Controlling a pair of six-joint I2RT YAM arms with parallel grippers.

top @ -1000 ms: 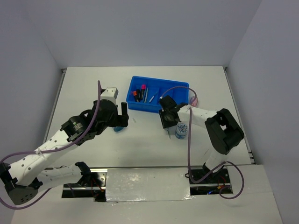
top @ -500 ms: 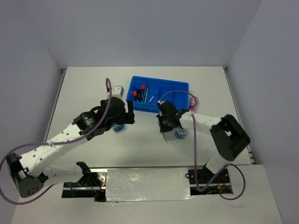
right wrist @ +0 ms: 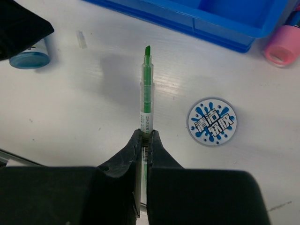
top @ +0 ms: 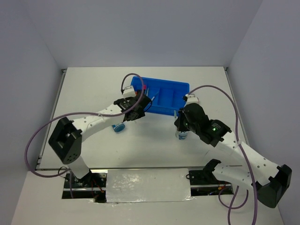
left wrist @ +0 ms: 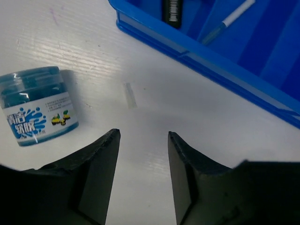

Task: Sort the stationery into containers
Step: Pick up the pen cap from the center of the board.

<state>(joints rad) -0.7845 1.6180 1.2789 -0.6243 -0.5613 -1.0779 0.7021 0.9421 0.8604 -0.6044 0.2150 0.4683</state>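
My right gripper [right wrist: 145,134] is shut on a thin green pen [right wrist: 147,89] that points toward the blue tray [right wrist: 225,21]; in the top view the right gripper [top: 178,123] hangs just in front of the tray [top: 183,86]. One blue-white jar [right wrist: 212,122] lies right of the pen, and a pink tube [right wrist: 282,47] rests against the tray's wall. My left gripper [left wrist: 143,136] is open and holds nothing, above bare table in front of the tray [left wrist: 211,65]. A second blue-white jar lies on its side to its left. A black highlighter [left wrist: 172,11] and a pale pen [left wrist: 234,16] lie in the tray.
A small clear cap [left wrist: 130,95] lies on the table between the left jar [top: 118,127] and the tray. The right jar [top: 182,135] sits right under the right arm's wrist. Both arms' cables loop over the table in front of the tray.
The right gripper shut on the green pen and rose with it. The left arm swung from the left jar toward the tray, its jaws narrowing somewhat.
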